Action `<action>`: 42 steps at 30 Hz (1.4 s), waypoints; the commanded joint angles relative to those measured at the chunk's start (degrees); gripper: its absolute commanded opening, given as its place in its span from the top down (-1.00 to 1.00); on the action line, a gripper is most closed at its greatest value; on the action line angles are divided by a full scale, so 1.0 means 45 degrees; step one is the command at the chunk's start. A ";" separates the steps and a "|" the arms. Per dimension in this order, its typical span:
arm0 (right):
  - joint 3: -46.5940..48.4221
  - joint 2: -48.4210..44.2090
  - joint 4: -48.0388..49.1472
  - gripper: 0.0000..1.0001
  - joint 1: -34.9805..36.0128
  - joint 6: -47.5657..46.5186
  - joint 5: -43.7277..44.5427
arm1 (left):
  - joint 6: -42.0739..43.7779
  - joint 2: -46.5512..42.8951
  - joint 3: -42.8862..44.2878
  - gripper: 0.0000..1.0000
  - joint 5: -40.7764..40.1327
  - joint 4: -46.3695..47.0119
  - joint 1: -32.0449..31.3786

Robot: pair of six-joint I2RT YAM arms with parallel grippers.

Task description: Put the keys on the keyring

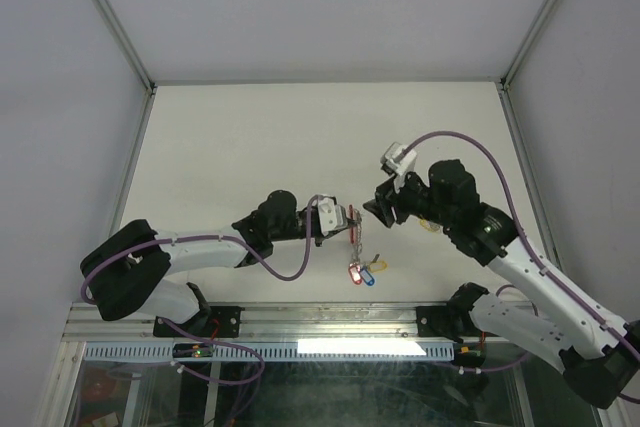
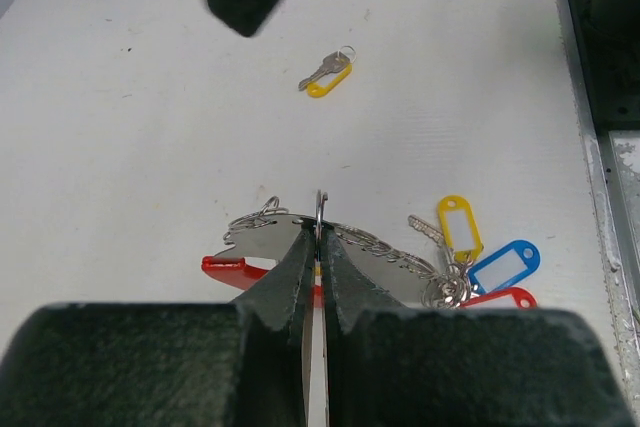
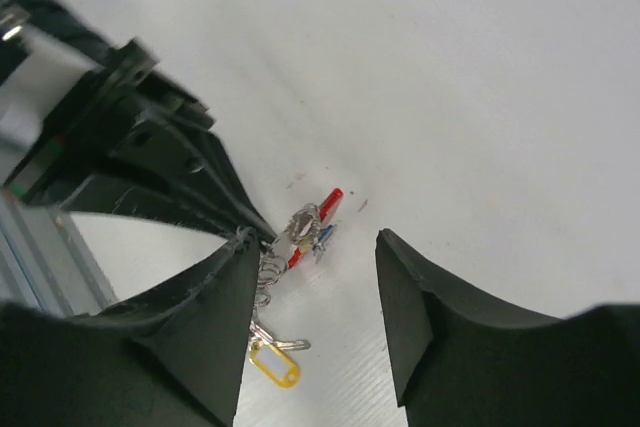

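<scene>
Two pads of the left gripper [image 2: 320,237] press together on a thin metal edge of the keyring [image 2: 226,266], with tagged keys [image 2: 445,285] trailing toward four o'clock. The right gripper [image 3: 318,297] stands spread, empty. One loose key [image 2: 328,74] lies at twelve o'clock, well apart. We fear that slim pinch letting the ring twist. We can see the thin metal edge between the pads.

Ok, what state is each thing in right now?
Left gripper: shut on the keyring.
Right gripper: open, empty.
Tagged keys, yellow, blue, red: bunched by the keyring, apparently linked to it.
Loose yellow-tagged key: flat on the table, off the keyring.
</scene>
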 commanded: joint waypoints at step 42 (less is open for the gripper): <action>-0.4428 0.1613 0.0461 -0.14 -0.9976 1.1217 0.2893 | -0.3349 -0.0829 -0.0866 1.00 -0.2007 0.2251 -0.0007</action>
